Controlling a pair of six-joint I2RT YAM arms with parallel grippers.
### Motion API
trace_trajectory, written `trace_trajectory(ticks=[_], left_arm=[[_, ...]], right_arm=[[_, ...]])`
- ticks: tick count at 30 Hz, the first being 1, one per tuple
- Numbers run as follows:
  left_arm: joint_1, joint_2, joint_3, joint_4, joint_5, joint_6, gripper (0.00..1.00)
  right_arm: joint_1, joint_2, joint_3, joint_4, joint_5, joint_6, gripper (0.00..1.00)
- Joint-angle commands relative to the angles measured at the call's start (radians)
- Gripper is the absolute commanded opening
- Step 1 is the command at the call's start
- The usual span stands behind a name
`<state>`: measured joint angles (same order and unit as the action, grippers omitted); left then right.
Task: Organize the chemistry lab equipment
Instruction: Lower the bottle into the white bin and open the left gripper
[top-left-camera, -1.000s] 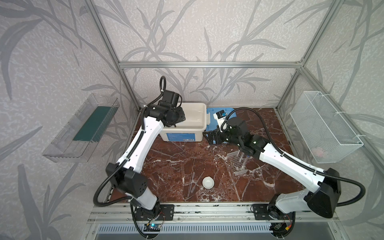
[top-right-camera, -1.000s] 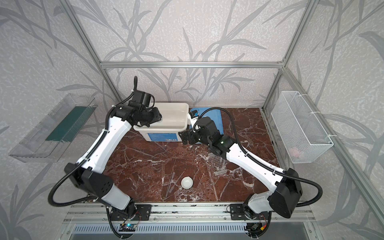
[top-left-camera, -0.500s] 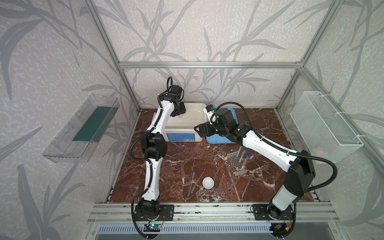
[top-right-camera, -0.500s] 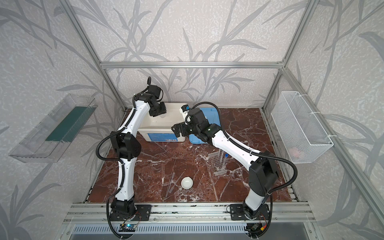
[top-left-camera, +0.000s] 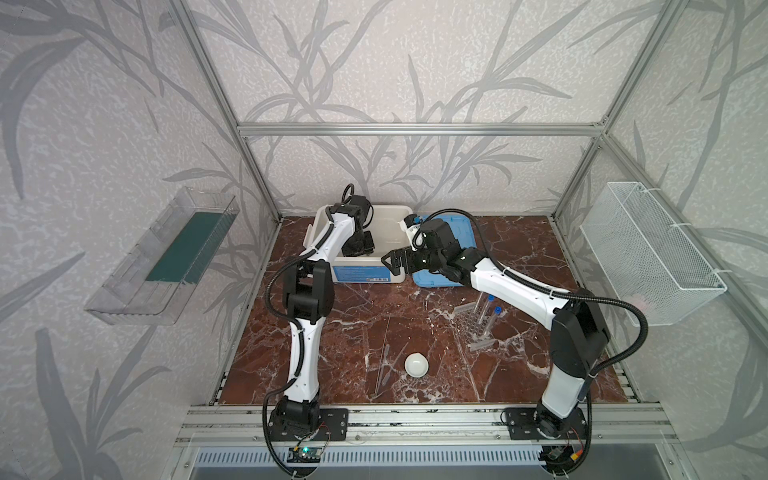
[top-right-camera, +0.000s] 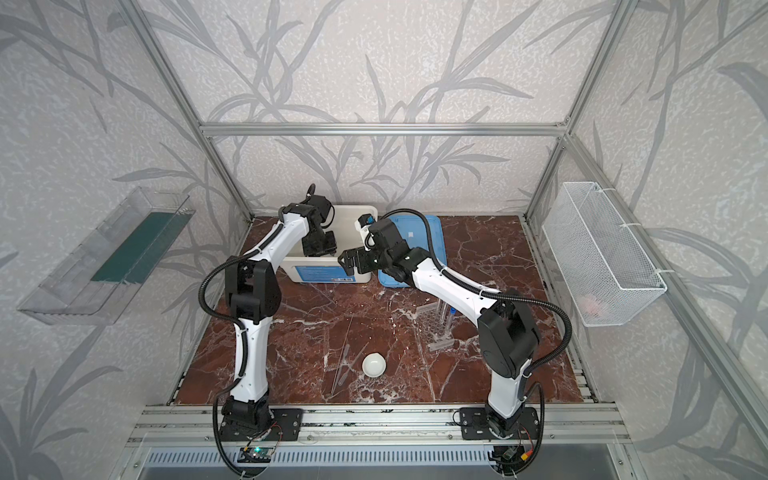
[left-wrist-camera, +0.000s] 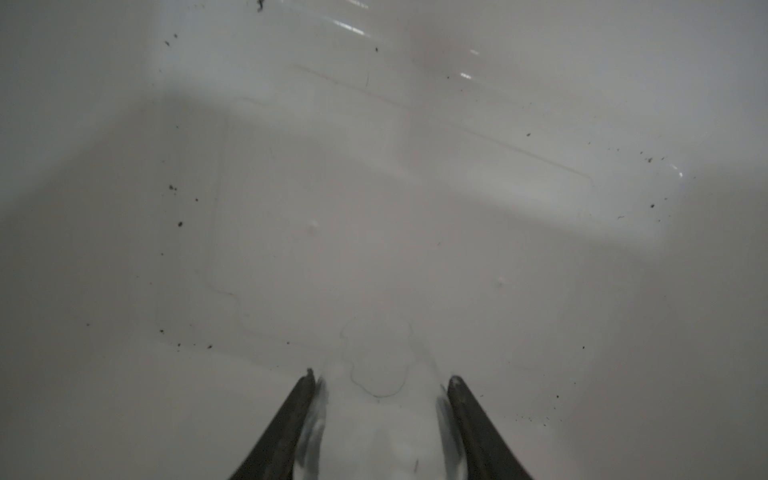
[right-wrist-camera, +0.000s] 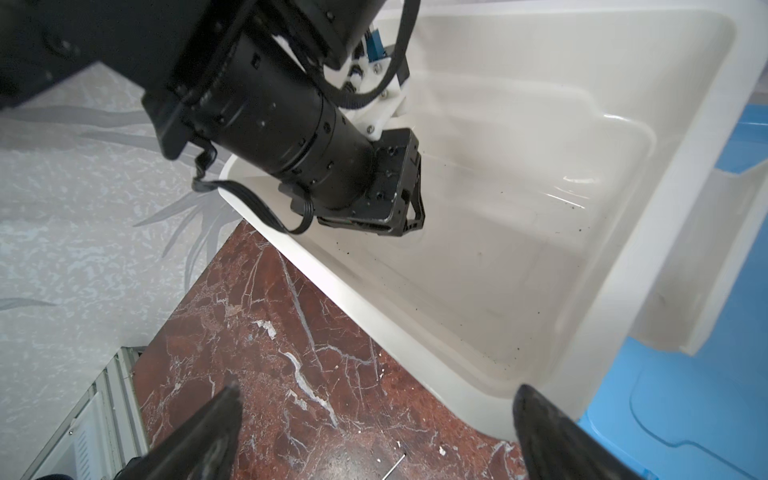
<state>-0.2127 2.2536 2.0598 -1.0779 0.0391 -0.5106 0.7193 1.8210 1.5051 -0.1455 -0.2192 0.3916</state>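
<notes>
My left gripper (top-left-camera: 359, 249) (top-right-camera: 320, 249) reaches down inside the white tub (top-left-camera: 361, 208). In the left wrist view it (left-wrist-camera: 382, 377) is shut on the small clear jar (left-wrist-camera: 378, 419), just above the tub floor. My right gripper (top-left-camera: 392, 264) (right-wrist-camera: 380, 391) hangs open and empty at the tub's front right corner. The honeycomb rack (top-left-camera: 473, 326) stands right of centre with two blue-capped test tubes (top-left-camera: 486, 309) in it. The white dish (top-left-camera: 416, 365) sits near the front, with the pipette (top-left-camera: 385, 365) and the thin glass rod (top-left-camera: 381, 357) just left of it.
The blue lid (top-left-camera: 457, 232) lies flat right of the tub, under my right forearm. A wire basket (top-left-camera: 648, 249) hangs on the right wall and a clear shelf (top-left-camera: 166, 257) on the left wall. Aluminium posts frame the marble table (top-left-camera: 519, 249).
My left arm has straightened up at the elbow and its gripper has come down into the tub. My right gripper has shifted left to the tub's front corner. Neither gripper's opening changed.
</notes>
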Motion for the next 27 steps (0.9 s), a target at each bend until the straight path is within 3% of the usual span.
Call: trace_trajectory(ticks=[1,11,15,21,27], left_arm=[[-0.012,-0.106,-0.03,0.03,0.023,-0.017,0.34],[-0.063,-0.16,-0.125,0.041,0.065,-0.057,0.34],[-0.064,-0.166,-0.128,0.05,0.029,-0.045,0.34],[-0.033,-0.095,0.023,0.014,-0.009,-0.012,0.35],[-0.007,0.085,0.327,-0.111,-0.006,0.012,0.35]], right_arm=[[-0.004,0.018,-0.015,0.046,-0.002,0.026,0.99],[-0.007,0.028,-0.037,0.046,0.038,0.038,0.99],[-0.009,0.022,-0.044,0.04,0.045,0.038,0.99],[-0.009,-0.016,-0.076,0.08,0.043,0.03,0.98],[-0.009,-0.007,-0.071,0.079,0.035,0.02,0.98]])
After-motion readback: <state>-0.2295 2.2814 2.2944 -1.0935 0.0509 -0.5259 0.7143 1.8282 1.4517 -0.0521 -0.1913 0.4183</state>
